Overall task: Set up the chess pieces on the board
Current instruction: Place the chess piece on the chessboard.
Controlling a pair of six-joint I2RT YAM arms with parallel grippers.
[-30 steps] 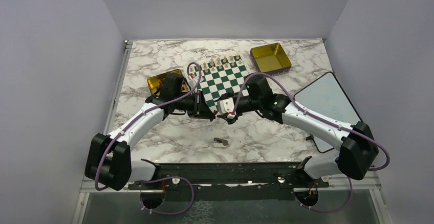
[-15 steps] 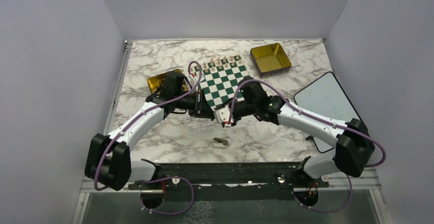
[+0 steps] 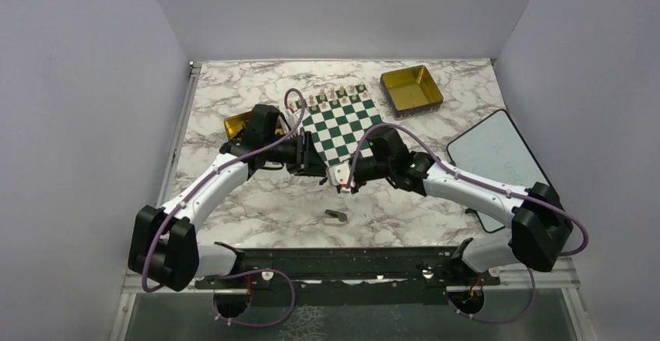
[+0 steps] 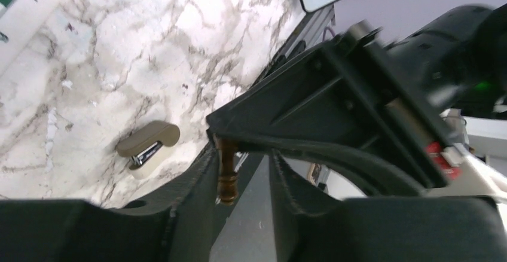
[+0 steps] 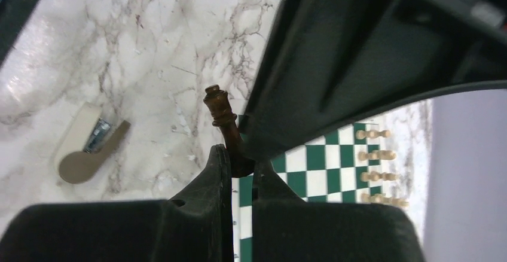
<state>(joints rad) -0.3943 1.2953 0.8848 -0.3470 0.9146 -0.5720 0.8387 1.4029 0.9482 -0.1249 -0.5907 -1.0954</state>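
we judge this a hand-over just off the board's (image 3: pixel 340 119) near edge. the left gripper (image 4: pixel 240 163) should spread clear of the dark chess piece (image 4: pixel 226 172) before the right gripper (image 5: pixel 238 160) draws away, so nothing twists. the left jaws stand partly apart, one finger beside the piece, clamping nothing. the right jaws are pinched tight on its base.

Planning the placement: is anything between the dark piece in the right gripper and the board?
Yes. The left gripper, jaws apart, sits right beside the dark piece, over the near-left corner of the board, board-side of the right gripper. The near squares in view are bare; pale pieces line the far edge.
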